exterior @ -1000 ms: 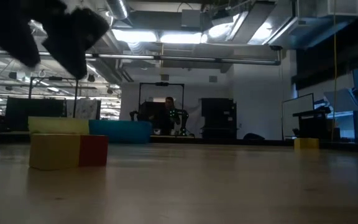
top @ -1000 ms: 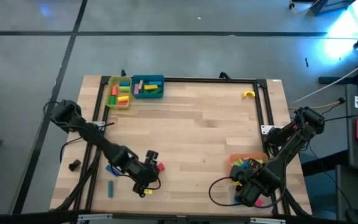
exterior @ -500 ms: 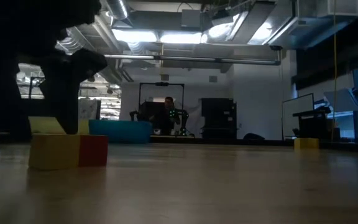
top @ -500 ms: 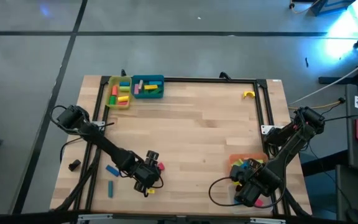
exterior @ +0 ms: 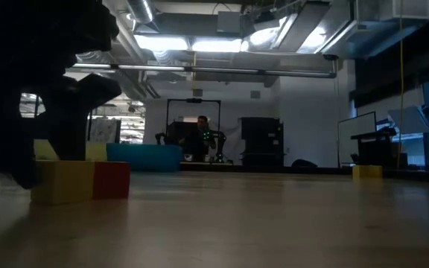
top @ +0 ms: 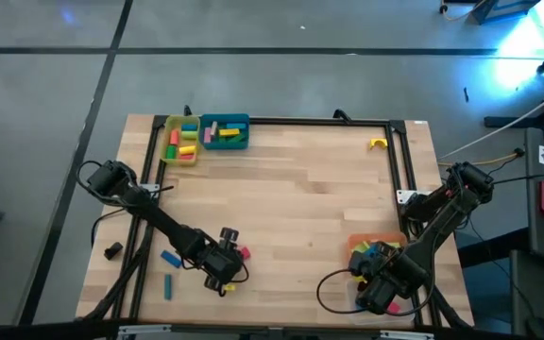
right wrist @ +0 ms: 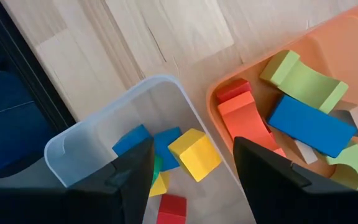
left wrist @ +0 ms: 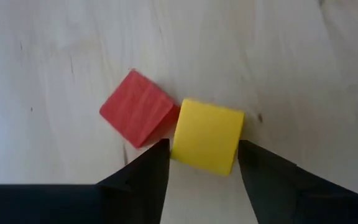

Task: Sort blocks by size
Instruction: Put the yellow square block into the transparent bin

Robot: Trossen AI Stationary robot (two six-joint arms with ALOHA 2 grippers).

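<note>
Grey concrete floor (top: 281,28) crossed by dark seams surrounds the pale wooden table (top: 300,189), with a bright blue glare (top: 536,42) at one corner in the high view. The low view looks level across the tabletop into a dim hall: exposed ceiling ducts (exterior: 304,30), lit ceiling panels (exterior: 199,45), dark cabinets (exterior: 259,141), and a person (exterior: 202,138) seated at the far end.

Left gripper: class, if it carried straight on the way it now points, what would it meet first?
Probably the yellow cube, which lies between the open fingers of the left gripper, touching the red cube.
</note>
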